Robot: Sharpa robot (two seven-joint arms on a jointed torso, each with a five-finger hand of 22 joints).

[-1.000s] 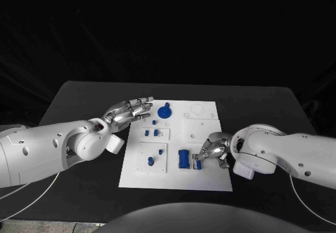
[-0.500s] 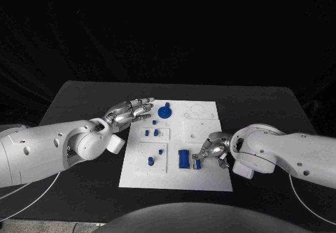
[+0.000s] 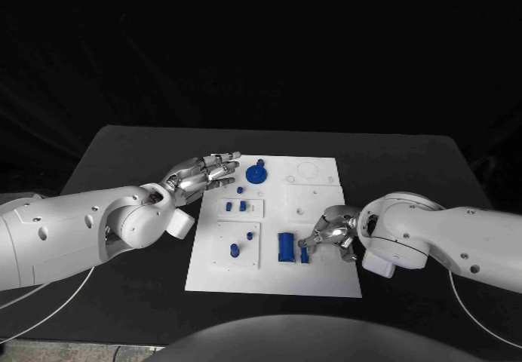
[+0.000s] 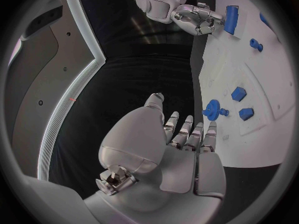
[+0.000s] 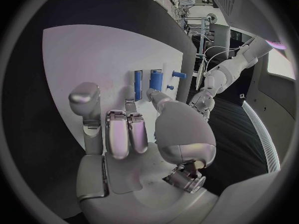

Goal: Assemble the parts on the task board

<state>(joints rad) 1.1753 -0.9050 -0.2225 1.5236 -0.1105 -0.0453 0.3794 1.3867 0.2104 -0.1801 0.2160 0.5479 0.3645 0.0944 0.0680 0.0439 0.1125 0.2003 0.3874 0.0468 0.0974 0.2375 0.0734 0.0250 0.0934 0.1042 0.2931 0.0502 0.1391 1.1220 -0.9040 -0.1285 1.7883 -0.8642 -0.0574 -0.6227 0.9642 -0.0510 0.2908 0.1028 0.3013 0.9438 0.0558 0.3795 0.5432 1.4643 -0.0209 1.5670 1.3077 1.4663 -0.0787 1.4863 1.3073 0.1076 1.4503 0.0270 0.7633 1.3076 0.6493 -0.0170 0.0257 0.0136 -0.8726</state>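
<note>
The white task board [image 3: 321,197] lies mid-table. My right hand [image 3: 332,230] is at the board's near right part and pinches the end of a narrow blue bar [image 3: 305,255] [image 5: 137,84] between thumb and a fingertip [image 5: 131,104]. The bar lies flat beside a wider blue block [image 3: 286,246] [image 5: 155,78]. My left hand [image 3: 204,175] [image 4: 181,139] hovers open, fingers stretched out, over the board's far left edge next to the blue gear [image 3: 256,175] [image 4: 213,109]. Small blue pieces [image 3: 228,206] [image 3: 249,236] sit on the left half.
A blue peg [image 5: 178,75] [image 4: 256,45] stands to the left of the block. Two small blue blocks [image 4: 238,93] [image 4: 246,114] lie near the gear. The board's far right part [image 3: 310,177] is bare white with round recesses. Black table [image 3: 130,151] surrounds the board.
The narrow blue bar has shifted slightly left, closer to the wider block, with my right hand on it. The left hand has stayed put.
</note>
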